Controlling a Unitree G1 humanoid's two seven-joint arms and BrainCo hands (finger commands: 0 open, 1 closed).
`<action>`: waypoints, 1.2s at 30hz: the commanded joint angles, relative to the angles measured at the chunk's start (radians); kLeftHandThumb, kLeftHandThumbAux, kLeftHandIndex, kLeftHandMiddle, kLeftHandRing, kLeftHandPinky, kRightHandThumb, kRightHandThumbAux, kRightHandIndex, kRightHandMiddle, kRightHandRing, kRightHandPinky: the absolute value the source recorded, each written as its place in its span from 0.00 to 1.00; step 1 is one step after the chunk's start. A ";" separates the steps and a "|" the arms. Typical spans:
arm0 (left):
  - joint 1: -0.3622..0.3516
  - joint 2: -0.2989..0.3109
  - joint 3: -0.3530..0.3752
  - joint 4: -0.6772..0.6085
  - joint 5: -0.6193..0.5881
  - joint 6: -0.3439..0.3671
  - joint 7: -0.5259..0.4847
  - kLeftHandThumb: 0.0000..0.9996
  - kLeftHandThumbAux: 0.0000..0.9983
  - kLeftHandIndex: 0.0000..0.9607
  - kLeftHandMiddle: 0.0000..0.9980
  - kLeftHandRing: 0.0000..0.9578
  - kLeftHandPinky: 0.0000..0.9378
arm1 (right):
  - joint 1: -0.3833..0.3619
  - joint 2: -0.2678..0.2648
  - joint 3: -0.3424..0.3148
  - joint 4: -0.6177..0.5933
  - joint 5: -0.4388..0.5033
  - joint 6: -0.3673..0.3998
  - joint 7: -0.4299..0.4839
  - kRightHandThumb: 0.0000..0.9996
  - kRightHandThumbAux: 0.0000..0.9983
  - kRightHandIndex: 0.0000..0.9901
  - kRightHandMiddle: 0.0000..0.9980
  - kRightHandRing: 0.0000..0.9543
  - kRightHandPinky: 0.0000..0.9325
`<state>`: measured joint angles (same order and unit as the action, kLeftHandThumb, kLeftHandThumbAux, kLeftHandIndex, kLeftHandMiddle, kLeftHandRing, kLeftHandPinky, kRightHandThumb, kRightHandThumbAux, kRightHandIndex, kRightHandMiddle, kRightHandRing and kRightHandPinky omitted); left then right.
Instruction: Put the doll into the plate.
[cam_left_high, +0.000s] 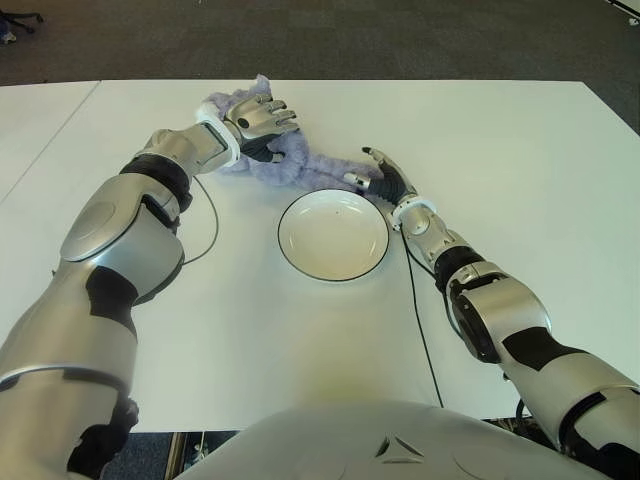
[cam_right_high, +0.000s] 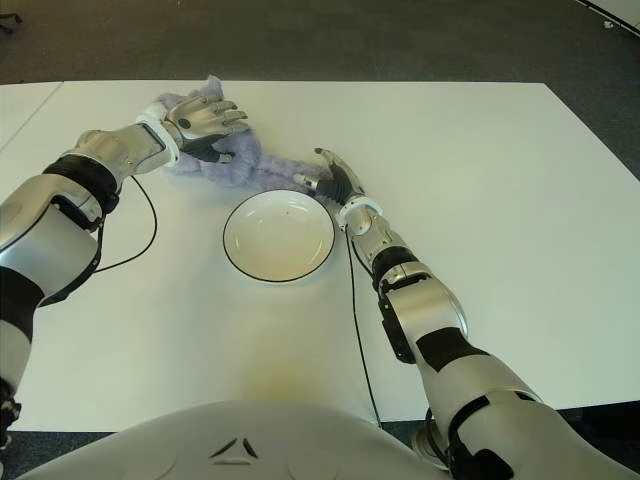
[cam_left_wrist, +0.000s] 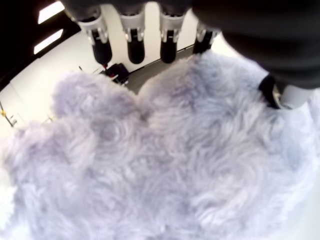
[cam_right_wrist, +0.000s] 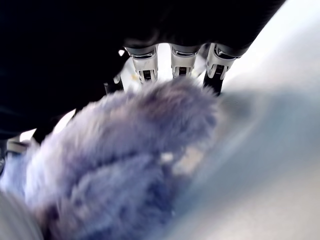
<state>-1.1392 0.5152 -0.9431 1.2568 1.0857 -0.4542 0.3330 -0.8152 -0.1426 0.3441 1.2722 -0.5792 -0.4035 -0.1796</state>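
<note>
Two hands are on the purple furry doll (cam_left_high: 285, 160), which lies on the white counter (cam_left_high: 500, 150) just behind the empty plate (cam_left_high: 333, 236), its long axis slanting from far-left to near-right along the plate's back rim. The left hand (cam_left_high: 258, 118) sits over the bulkier far-left end with fingers extended, not closed on the fur. The right hand (cam_left_high: 385, 175) touches the thin near-right end, closest to the plate, fingers straight, gripping nothing; the drop looks short, toward the robot.
</note>
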 joint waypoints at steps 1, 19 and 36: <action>0.037 0.004 0.021 0.009 -0.020 0.009 -0.084 0.45 0.22 0.00 0.00 0.00 0.00 | 0.015 0.024 0.126 0.039 -0.103 0.023 0.045 0.15 0.33 0.00 0.00 0.00 0.00; 0.061 0.000 0.042 -0.007 -0.041 0.035 -0.171 0.46 0.21 0.00 0.00 0.00 0.00 | -0.012 -0.063 0.325 0.031 -0.203 -0.067 0.048 0.24 0.40 0.00 0.00 0.12 0.26; 0.080 -0.015 0.072 -0.021 -0.065 0.021 -0.178 0.46 0.21 0.00 0.00 0.00 0.00 | -0.004 -0.170 0.420 -0.026 -0.229 -0.172 -0.057 0.37 0.56 0.33 0.48 0.56 0.69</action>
<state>-1.1034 0.5148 -0.8726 1.2372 1.0231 -0.4187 0.1833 -0.8964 -0.2898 0.7308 1.2179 -0.7572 -0.5632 -0.2422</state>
